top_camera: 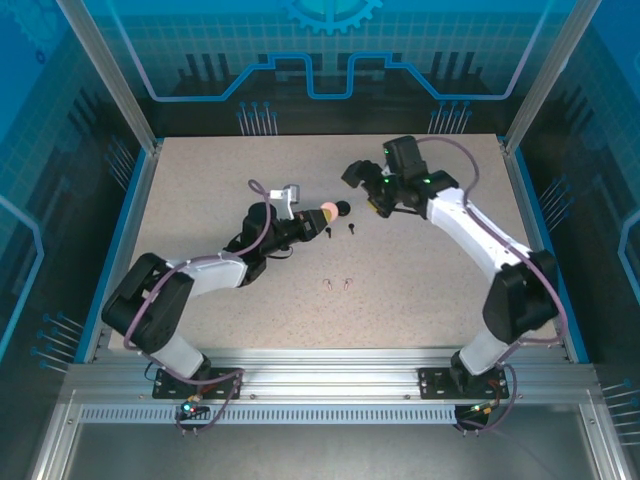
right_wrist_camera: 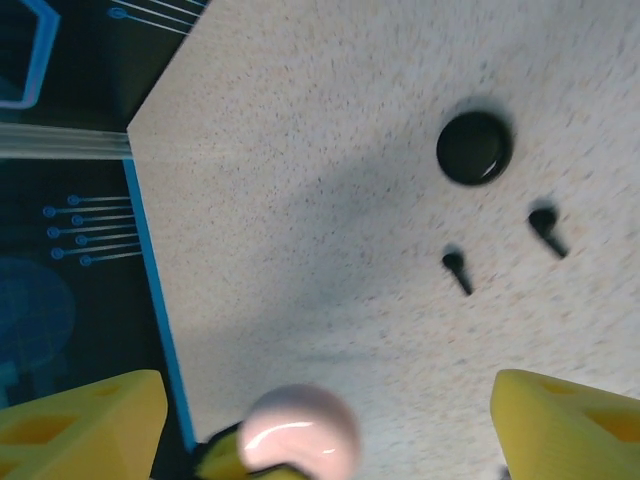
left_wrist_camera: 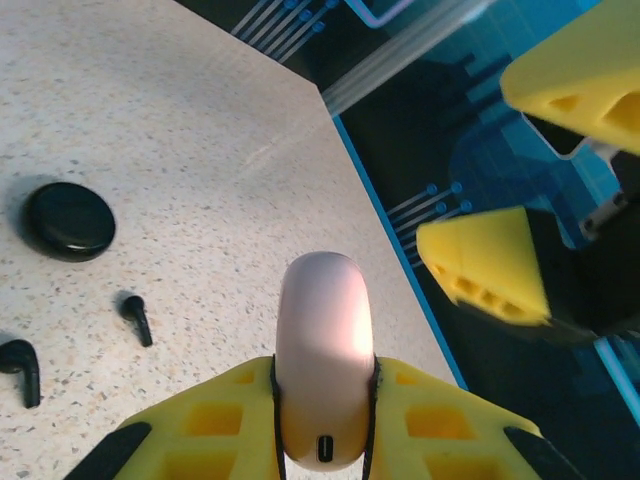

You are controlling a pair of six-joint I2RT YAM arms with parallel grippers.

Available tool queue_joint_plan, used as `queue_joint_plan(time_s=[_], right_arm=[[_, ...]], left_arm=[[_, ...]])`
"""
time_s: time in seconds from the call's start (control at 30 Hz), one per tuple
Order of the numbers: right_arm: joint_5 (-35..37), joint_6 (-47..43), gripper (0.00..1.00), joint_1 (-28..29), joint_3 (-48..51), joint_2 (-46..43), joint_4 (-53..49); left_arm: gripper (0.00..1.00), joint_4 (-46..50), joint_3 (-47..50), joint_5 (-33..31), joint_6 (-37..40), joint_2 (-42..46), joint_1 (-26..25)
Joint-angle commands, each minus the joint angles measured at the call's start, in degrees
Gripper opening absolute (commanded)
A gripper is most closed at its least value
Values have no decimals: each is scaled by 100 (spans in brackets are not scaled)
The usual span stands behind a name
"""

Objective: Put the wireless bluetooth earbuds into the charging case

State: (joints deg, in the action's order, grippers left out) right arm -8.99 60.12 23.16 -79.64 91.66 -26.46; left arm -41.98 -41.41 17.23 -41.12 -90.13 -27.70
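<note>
Our left tool (top_camera: 318,213) grips the pink case (left_wrist_camera: 325,340), right tool (top_camera: 372,195) open at its 3 o'clock. Loose on the surface (top_camera: 420,300) lie black earbuds (right_wrist_camera: 456,268) and pale earbuds (top_camera: 330,283); none inserted.

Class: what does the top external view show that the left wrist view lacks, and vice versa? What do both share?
Top external: two pale pinkish-white stemmed earbuds lying side by side. Left wrist: a dark slot at the end of the glossy pink rounded case. Both: that case clamped in the left end effector, the round black case, two black stemmed earbuds.
</note>
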Motion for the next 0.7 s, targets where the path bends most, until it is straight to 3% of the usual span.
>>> queue_joint_plan(time_s=[0.0, 0.13, 0.37, 0.5, 0.67], right_arm=[[-167, -1892, 86, -48, 832, -493, 691], [-447, -3089, 86, 13, 1923, -1190, 1599], [-1167, -3422, 87, 6, 3373, -1836, 2805], [-1780, -3484, 86, 16, 3567, -1697, 3225], [-1865, -3479, 84, 22, 3451, -1448, 3259]], left_arm=[[0, 999, -382, 669, 788, 359, -23], [0, 1720, -637, 1084, 1177, 460, -13], [0, 2184, -734, 1409, 1414, 391, 70], [0, 2359, -903, 1856, 1454, 154, 142], [0, 2361, -955, 2009, 1421, 48, 162]])
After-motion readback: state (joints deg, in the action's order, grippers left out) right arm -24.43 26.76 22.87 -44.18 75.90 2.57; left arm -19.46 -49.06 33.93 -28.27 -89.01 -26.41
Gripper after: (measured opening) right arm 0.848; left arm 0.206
